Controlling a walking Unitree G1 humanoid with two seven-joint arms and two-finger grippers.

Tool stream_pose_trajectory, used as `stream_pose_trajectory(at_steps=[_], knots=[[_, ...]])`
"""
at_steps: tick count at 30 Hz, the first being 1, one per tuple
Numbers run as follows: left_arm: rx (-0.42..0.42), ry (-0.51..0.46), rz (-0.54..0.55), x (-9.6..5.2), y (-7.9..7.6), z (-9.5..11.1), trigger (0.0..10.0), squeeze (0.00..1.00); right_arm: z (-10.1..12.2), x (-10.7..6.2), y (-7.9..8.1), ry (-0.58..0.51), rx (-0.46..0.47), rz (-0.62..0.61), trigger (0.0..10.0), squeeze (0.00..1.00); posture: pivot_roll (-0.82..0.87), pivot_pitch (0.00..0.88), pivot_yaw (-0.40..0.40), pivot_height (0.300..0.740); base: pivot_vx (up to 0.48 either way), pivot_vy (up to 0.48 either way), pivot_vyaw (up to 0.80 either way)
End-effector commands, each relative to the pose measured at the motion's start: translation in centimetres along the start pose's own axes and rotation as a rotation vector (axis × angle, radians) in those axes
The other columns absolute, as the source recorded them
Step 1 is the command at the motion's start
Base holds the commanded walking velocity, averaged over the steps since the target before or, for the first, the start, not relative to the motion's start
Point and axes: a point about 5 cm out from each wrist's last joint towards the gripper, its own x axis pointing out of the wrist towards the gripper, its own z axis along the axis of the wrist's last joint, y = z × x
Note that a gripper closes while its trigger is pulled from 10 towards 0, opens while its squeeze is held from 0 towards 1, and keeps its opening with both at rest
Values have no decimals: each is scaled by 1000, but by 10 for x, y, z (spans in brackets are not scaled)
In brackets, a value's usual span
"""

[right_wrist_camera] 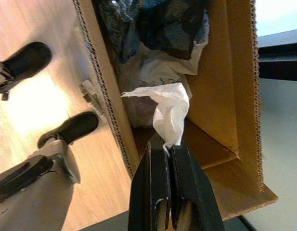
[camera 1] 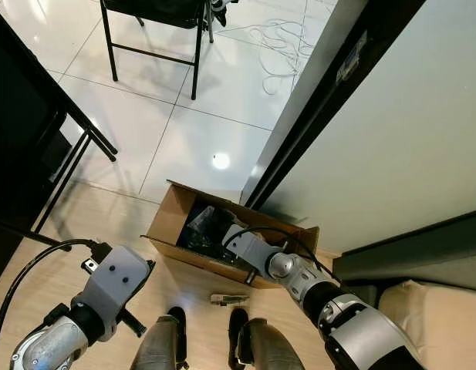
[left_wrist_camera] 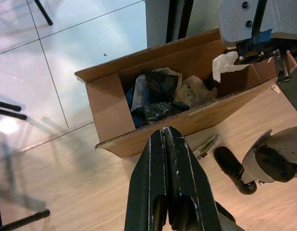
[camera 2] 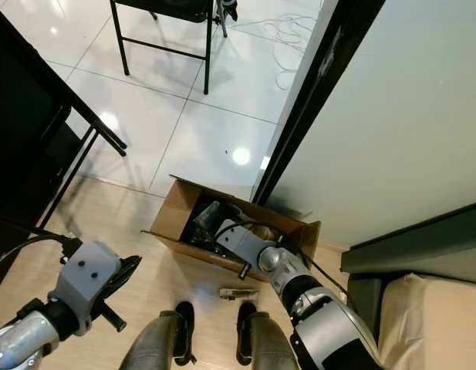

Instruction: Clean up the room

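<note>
An open cardboard box (camera 1: 164, 220) lies on the wooden floor against a dark door frame, holding dark plastic bags and crumpled paper. My right gripper (right_wrist_camera: 168, 144) reaches over the box's right end and is shut on a white tissue (right_wrist_camera: 170, 110), which hangs inside the box (left_wrist_camera: 107, 108). My left gripper (left_wrist_camera: 166, 132) is shut with nothing in it, hovering over the wood floor on the near side of the box. A small wrapper (camera 1: 228, 299) lies on the floor between the box and my feet.
A black chair (camera 1: 153, 46) and a loose white cable (camera 1: 280, 46) are on the tiled floor beyond the box. A black table frame (camera 1: 83, 142) stands to the left. The wall and dark door frame (camera 1: 322, 100) run along the right, with a beige cushion (camera 1: 430, 316) below.
</note>
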Motion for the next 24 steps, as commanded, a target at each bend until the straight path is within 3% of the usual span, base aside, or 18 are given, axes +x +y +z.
stream_pose_trajectory(at_steps=[1, 13, 14, 18, 19, 20, 21, 24], knots=[[-29, 27, -24, -2, -8, -5, 10000, 0, -13, 0, 7, 31, 7, 10, 10000, 0, 122, 500, -127, 708, 0, 0, 0], [-33, 37, -36, -3, -11, -7, 10000, 0, -11, -1, 4, 4, -21, -19, 10000, 0, 118, 499, -124, 708, 0, 0, 0], [-31, 38, -36, -2, -10, -7, 10000, 0, -10, -1, 2, 1, -25, -32, 10000, 710, 117, 496, -124, 708, 0, 0, 0], [-30, 39, -36, -2, -9, -7, 10000, 0, -10, -1, 1, -1, -27, -38, 10000, 710, 117, 496, -124, 708, 0, 0, 0], [-29, 39, -34, -2, -9, -7, 10000, 0, -9, -1, -1, -5, -42, -55, 10000, 1000, 117, 495, -124, 708, 0, 0, 0], [-28, 40, -33, -2, -9, -8, 10000, 0, -8, -1, -2, -7, -54, -69, 10000, 1000, 117, 495, -123, 708, 0, 0, 0], [-27, 42, -32, -2, -9, -8, 10000, 0, -8, -1, -4, -9, -62, -81, 10000, 0, 115, 495, -125, 708, 0, 0, 0], [-25, 46, -31, -2, -8, -9, 10000, 0, -7, -1, -5, -12, -69, -89, 10000, 0, 114, 492, -124, 708, 0, 0, 0]])
